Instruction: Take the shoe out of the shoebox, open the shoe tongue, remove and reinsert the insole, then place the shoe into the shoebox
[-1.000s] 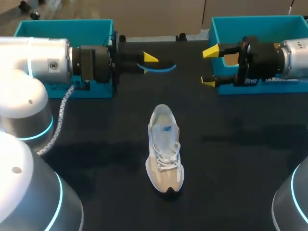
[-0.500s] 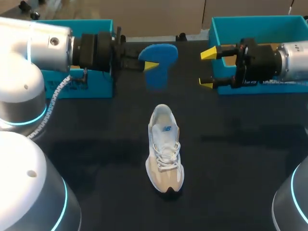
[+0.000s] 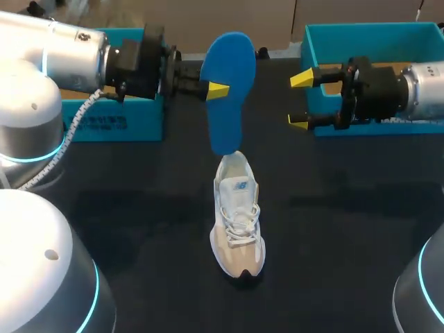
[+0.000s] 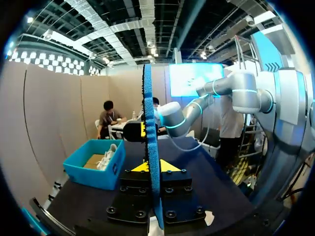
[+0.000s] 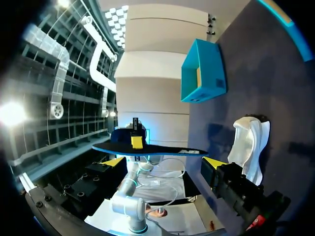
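Blue insole point(image 3: 232, 76) (held upright) hangs above the white, tan-toed shoe point(image 3: 238, 215).

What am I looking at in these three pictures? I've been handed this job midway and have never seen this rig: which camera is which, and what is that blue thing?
You are driving two robot arms at a black table. The wide picture comes from a fixed camera above and behind them, so the left arm enters at its left and the right arm at its right. The two round pictures come from a camera on each wrist, looking out along the fingers.

The blue thing is the shoe's insole. The left gripper is shut on it and holds it up off the table; the left wrist view shows it edge-on between the yellow tips. The right gripper is open and holds nothing. The shoe stands on the table between the arms. The left shoebox and right shoebox sit at the far corners.
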{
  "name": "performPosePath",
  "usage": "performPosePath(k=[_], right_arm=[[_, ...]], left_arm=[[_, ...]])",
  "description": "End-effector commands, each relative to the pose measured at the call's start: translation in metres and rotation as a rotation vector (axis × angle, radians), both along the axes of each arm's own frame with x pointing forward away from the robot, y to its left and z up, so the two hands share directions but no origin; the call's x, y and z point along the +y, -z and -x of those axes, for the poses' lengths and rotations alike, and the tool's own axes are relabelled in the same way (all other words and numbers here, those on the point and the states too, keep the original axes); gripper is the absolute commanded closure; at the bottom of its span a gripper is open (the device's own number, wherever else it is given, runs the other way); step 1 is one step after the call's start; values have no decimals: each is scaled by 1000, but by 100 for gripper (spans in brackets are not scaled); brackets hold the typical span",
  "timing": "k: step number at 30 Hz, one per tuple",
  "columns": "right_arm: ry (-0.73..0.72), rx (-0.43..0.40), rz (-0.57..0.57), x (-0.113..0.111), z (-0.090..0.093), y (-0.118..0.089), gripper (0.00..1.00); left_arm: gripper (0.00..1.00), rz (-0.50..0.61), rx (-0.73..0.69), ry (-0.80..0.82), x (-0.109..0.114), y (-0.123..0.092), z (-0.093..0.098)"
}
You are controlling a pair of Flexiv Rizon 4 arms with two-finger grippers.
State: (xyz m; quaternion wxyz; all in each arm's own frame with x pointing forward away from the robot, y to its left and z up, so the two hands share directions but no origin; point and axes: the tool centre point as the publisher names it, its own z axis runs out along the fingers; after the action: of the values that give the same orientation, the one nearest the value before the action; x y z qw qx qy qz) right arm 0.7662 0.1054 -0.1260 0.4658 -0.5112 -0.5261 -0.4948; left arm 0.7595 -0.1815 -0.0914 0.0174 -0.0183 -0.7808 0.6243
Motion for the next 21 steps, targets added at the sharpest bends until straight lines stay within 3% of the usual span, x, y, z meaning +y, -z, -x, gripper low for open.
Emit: performPosePath(k=[1,9,14,21], right_arm=[[4,3,-1,1,2,2,0],[13,5,-1,2,4,3,0],[28,3,7,2,5,3,0],[51,7,16,3,7,2,0]], left_arm=[[100,-9,149,-12,-1,-1,-4],[100,-9,149,-12,-1,-1,-4],[100,-27,458,-7,-1,3,-12],[100,-44,733,31,-1,11,-16]])
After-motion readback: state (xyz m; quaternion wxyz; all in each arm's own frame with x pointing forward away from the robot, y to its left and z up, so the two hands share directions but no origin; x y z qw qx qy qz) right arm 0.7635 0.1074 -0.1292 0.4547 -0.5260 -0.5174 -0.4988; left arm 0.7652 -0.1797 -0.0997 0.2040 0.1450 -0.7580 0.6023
